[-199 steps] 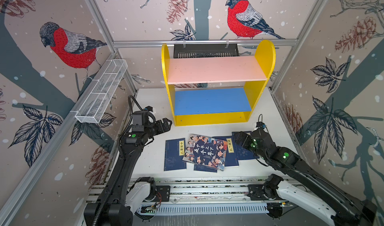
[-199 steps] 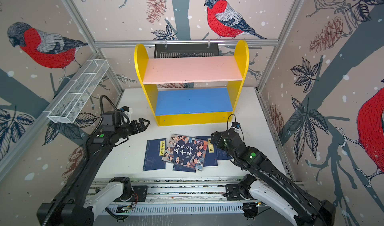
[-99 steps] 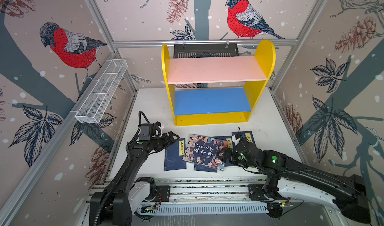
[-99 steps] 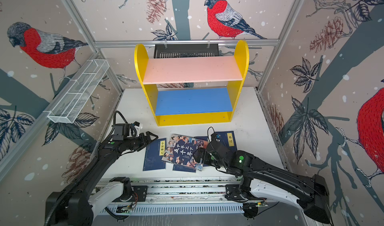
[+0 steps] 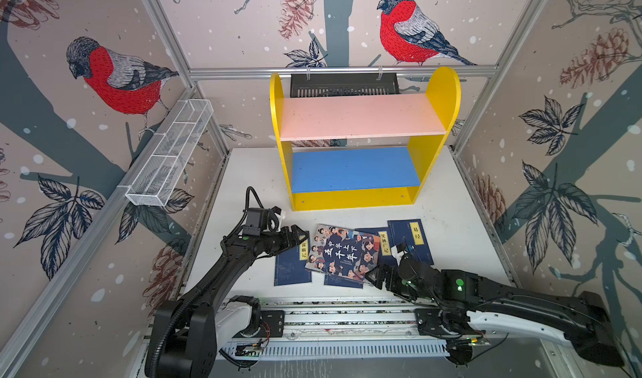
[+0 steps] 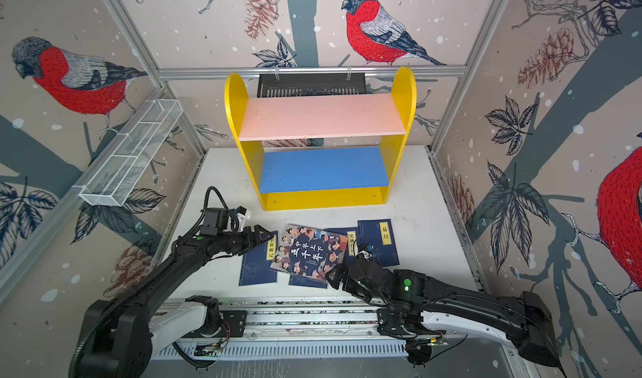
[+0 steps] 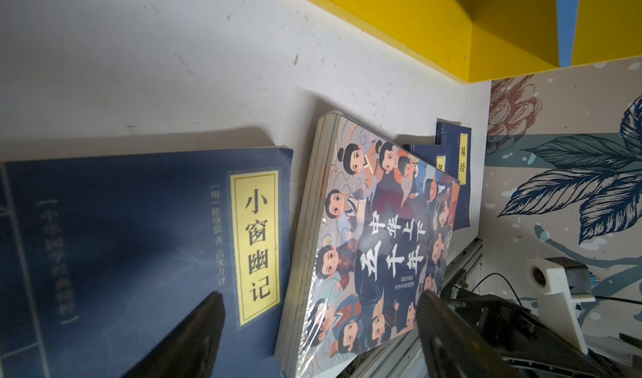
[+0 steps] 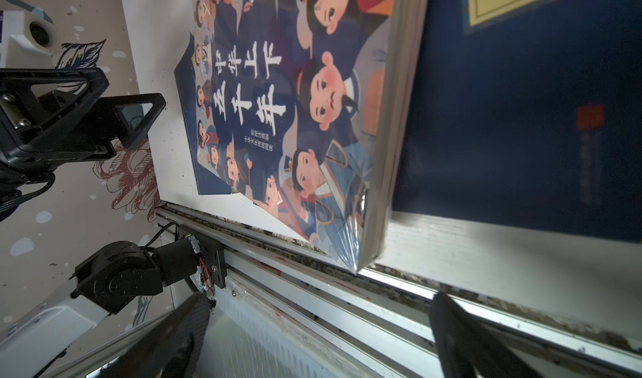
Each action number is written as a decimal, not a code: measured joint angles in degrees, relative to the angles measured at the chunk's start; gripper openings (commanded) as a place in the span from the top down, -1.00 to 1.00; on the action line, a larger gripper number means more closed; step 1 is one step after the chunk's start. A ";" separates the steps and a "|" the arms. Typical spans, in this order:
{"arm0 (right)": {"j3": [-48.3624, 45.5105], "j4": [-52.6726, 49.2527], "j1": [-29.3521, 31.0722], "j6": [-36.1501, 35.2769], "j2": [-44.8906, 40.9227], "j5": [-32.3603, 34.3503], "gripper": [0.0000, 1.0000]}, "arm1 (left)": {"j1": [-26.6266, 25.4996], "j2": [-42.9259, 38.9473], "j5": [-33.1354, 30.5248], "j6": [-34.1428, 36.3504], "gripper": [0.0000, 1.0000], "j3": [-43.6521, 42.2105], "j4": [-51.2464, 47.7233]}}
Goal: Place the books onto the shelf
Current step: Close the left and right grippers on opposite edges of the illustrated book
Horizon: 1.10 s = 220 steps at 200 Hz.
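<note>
The yellow shelf (image 5: 357, 199) stands at the back of the white table, its pink and blue boards bare. Several books lie flat in front of it. A cartoon-cover book (image 5: 342, 253) (image 7: 382, 237) (image 8: 295, 115) rests on top of navy books (image 5: 290, 268) (image 5: 411, 237) (image 7: 139, 237) (image 8: 521, 115). My left gripper (image 5: 298, 237) (image 7: 319, 324) is open, low over the left navy book, its fingers either side of the cartoon book's left edge. My right gripper (image 5: 375, 277) (image 8: 319, 331) is open and empty, just off that book's front right corner.
A white wire basket (image 5: 170, 160) hangs on the left wall. A black slotted tray (image 5: 344, 84) hangs behind the shelf. The arms' metal rail (image 5: 347, 317) runs along the table's front edge, close to the books. Patterned walls close in three sides.
The left gripper has dropped and moved right, over the left navy book. The right gripper has drawn back from the right navy book to the cartoon book's front corner. The books have not moved.
</note>
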 measured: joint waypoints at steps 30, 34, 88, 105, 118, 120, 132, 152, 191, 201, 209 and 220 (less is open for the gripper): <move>-4.28 4.87 0.22 2.51 1.14 0.09 -0.98 | -1.49 0.28 0.04 -0.02 -0.74 -0.28 0.44; -4.83 5.51 0.33 3.17 1.33 0.09 -0.98 | -1.79 0.28 0.07 -0.04 -0.74 -0.39 0.63; -8.92 12.87 1.55 6.91 1.33 -0.24 -0.91 | -6.36 2.75 0.22 -0.22 -0.67 -1.16 2.64; -9.07 14.10 1.57 7.80 0.81 0.04 -0.89 | -7.34 3.58 0.20 -0.24 -0.67 -1.22 2.80; -9.22 14.69 1.57 7.89 0.39 0.39 -0.86 | -8.02 4.46 0.20 -0.31 -0.66 -1.22 2.82; -9.27 14.82 1.57 8.00 0.35 0.48 -0.85 | -8.11 4.55 0.20 -0.35 -0.66 -1.22 2.80; -9.68 15.50 1.55 8.17 0.15 0.70 -0.83 | -8.68 4.92 0.22 -0.61 -0.66 -1.22 2.80; -10.36 16.35 1.42 8.72 0.13 0.92 -0.82 | -9.68 5.29 0.31 -0.61 -0.64 -1.22 2.84; -10.54 17.46 1.22 9.31 0.48 1.25 -0.74 | -11.17 6.01 2.14 -0.70 -0.54 -1.46 3.65; -10.54 17.90 1.07 9.31 0.52 1.29 -0.73 | -11.28 6.01 2.56 -1.09 -0.51 -1.51 3.98; -10.54 18.32 0.85 9.31 0.74 1.38 -0.72 | -11.37 5.97 2.86 -1.07 -0.49 -1.53 4.07; -10.54 18.69 0.66 9.31 0.98 1.62 -0.71 | -11.41 5.84 2.86 -1.07 -0.46 -1.62 4.09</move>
